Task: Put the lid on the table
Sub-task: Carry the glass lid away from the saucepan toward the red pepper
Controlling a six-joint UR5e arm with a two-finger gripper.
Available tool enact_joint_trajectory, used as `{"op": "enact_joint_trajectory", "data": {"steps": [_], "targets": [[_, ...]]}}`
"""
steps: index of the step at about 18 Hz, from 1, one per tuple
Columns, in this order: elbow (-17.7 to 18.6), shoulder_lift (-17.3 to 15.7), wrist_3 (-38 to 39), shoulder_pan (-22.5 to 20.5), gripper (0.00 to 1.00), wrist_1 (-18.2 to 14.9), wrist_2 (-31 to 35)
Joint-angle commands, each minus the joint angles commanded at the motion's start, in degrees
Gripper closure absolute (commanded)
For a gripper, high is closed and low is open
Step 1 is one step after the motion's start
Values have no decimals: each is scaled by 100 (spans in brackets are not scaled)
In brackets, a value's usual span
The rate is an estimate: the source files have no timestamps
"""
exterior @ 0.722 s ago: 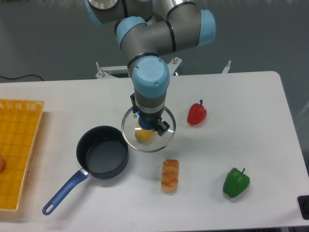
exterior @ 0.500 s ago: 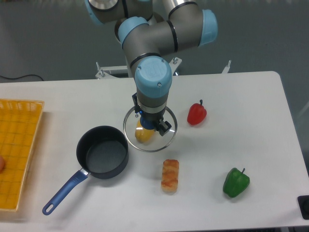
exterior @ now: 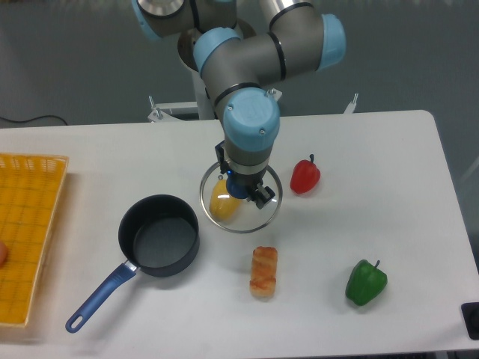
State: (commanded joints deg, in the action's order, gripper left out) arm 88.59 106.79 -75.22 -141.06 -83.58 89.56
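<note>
Camera view: gripper (exterior: 241,188) at frame centre, fingers closed on the blue knob of the lid (exterior: 240,202), held above the table (exterior: 389,157). Yellow item (exterior: 222,206) visible through the glass. Saucepan (exterior: 153,243) lower left, red pepper (exterior: 304,176) to the right, green pepper (exterior: 366,283) lower right, pastry (exterior: 263,271) just below the lid.
</note>
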Motion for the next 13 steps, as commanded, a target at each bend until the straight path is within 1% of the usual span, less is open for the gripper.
{"op": "enact_joint_trajectory", "data": {"steps": [8, 13], "targets": [[0, 62, -721, -439, 52, 53, 9], [0, 114, -1134, -738, 52, 255, 9]]}}
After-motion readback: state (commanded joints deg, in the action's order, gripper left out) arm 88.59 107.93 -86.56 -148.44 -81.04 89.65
